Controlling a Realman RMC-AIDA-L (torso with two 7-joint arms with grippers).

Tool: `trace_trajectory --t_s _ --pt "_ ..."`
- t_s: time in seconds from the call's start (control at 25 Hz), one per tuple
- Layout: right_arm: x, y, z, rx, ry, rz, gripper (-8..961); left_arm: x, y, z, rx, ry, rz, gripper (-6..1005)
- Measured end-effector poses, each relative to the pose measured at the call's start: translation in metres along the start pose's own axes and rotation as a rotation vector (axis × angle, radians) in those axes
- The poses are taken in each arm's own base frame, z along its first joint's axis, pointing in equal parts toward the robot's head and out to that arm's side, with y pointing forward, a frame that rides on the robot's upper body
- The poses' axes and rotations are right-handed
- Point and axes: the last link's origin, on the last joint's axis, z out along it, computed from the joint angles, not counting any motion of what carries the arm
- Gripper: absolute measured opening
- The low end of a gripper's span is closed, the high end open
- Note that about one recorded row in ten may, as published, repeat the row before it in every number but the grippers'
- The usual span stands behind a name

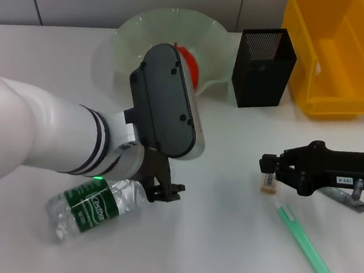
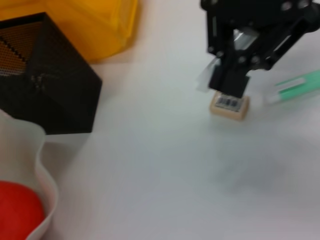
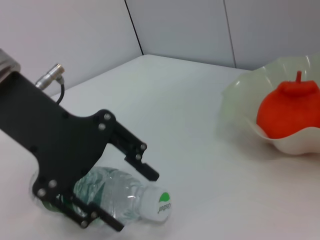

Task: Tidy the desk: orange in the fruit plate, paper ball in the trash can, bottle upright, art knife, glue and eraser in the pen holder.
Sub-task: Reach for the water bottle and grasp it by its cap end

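The bottle (image 1: pixel 91 210) lies on its side at the front left; my left gripper (image 1: pixel 162 191) is open, its fingers (image 3: pixel 141 161) either side of the bottle (image 3: pixel 117 195) near the white cap. The orange (image 1: pixel 190 61) sits in the pale-green fruit plate (image 1: pixel 134 35). My right gripper (image 1: pixel 269 171) is shut above the eraser (image 1: pixel 268 183), which rests on the table. From the left wrist view, the eraser (image 2: pixel 229 105) sits under the right gripper (image 2: pixel 231 82). A long green art knife (image 1: pixel 307 246) lies front right. The paper ball is out of view.
The black mesh pen holder (image 1: pixel 262 70) stands behind the middle, with the yellow trash can (image 1: pixel 337 61) to its right. A grey stick-like item (image 1: pixel 344 197) lies partly under the right arm. Bare table stretches between the two grippers.
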Motion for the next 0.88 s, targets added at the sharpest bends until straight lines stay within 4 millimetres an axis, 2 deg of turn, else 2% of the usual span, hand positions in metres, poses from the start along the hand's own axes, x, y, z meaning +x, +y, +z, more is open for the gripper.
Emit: trace_trajectory --t_s 0.32,0.88 --pt "0.004 0.001 -0.003 0.006 -0.004 0.011 58 -0.004 -0.006 0.007 0.036 -0.022 -0.023 525" --pt "0.004 0.001 -0.003 0.008 -0.009 0.011 58 -0.009 0.0 0.014 0.015 -0.065 -0.033 521"
